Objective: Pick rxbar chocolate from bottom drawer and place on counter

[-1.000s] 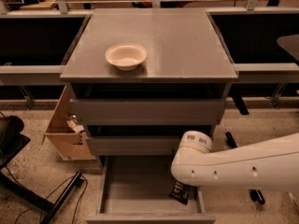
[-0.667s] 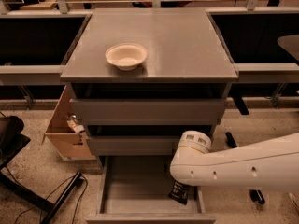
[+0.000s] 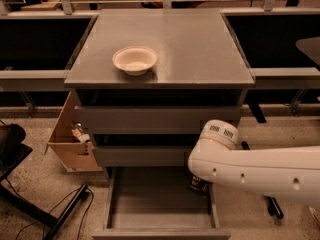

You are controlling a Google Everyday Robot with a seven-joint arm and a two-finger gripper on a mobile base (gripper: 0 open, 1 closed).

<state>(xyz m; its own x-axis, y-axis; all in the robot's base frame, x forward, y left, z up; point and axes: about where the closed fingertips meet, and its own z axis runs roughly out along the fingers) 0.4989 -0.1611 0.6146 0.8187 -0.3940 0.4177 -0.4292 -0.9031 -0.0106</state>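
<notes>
The bottom drawer point(image 3: 160, 200) is pulled open below the two upper grey drawers, and the part of its floor that shows is bare. My white arm point(image 3: 260, 171) reaches in from the right over the drawer's right side. My gripper point(image 3: 198, 185) is under the arm at the drawer's right wall and mostly hidden by it. Only a small dark piece with pale marks shows there. I cannot tell whether that piece is the rxbar chocolate or part of the gripper. The counter point(image 3: 200, 49) is the flat grey cabinet top.
A pale bowl point(image 3: 134, 59) sits on the counter's front left. An open cardboard box point(image 3: 70, 139) stands left of the cabinet. Cables and a dark stand point(image 3: 60, 214) lie on the floor at the left. Grey side rails point(image 3: 30, 76) flank the cabinet.
My arm has moved up and a little to the right, and the dark piece under it has moved up with it from lower in the drawer.
</notes>
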